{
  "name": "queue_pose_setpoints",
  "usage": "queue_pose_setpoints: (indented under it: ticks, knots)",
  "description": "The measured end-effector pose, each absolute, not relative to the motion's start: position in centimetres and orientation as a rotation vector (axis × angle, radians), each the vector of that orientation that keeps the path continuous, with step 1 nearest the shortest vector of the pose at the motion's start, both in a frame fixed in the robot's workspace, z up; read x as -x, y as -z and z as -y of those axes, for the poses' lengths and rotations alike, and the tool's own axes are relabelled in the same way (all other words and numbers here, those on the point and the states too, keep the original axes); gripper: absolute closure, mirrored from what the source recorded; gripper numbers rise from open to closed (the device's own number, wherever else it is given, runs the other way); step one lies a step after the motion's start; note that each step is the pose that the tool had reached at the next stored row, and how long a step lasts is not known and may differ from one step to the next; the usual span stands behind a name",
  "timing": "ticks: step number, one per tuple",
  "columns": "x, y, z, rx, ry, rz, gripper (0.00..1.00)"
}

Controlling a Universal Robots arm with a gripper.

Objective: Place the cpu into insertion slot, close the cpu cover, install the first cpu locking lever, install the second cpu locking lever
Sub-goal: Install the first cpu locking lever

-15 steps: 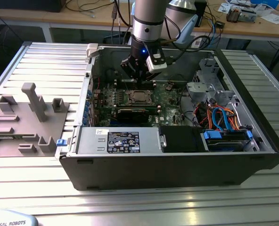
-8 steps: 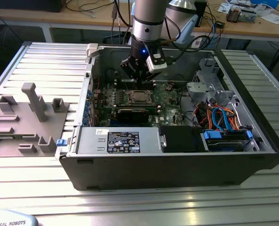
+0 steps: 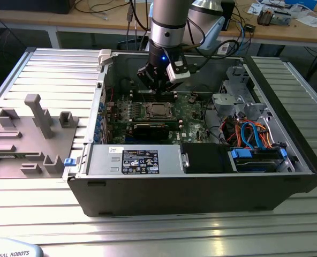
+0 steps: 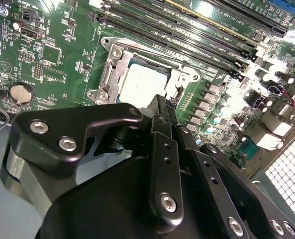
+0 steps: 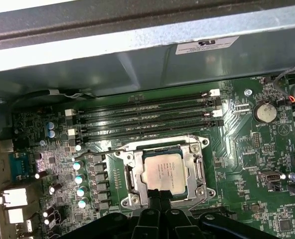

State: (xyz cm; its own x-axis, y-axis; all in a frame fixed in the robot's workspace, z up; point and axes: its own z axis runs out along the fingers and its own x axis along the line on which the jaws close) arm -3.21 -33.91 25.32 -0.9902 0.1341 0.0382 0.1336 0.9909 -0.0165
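The cpu (image 5: 165, 173) lies flat in the insertion slot (image 5: 121, 152) on the green motherboard, its silver top facing up. The cpu cover (image 5: 196, 167), a silver frame, lies down around the chip. My gripper (image 5: 161, 205) hangs just above the socket's edge with its black fingers together, and I see nothing between them. The second wrist view has the cpu (image 4: 142, 84) and cpu cover (image 4: 110, 74) just beyond the gripper (image 4: 160, 107). In the exterior view the gripper (image 3: 159, 98) stands inside the open computer case, right behind the cpu (image 3: 157, 111).
Long black memory slots (image 5: 147, 112) run beside the socket, with the case wall (image 5: 137, 45) beyond. A coin cell (image 5: 263, 112) sits nearby. In the case, a power supply (image 3: 131, 160) and a drive bay with blue cables (image 3: 255, 152) line the front. A grey fixture (image 3: 35, 134) stands at the exterior view's left.
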Motion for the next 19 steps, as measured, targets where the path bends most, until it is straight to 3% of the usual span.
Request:
queue_pose_setpoints:
  ticks: [19]
  knots:
    - [3.21,-25.32,33.91,0.171,-0.022,3.098,0.89]
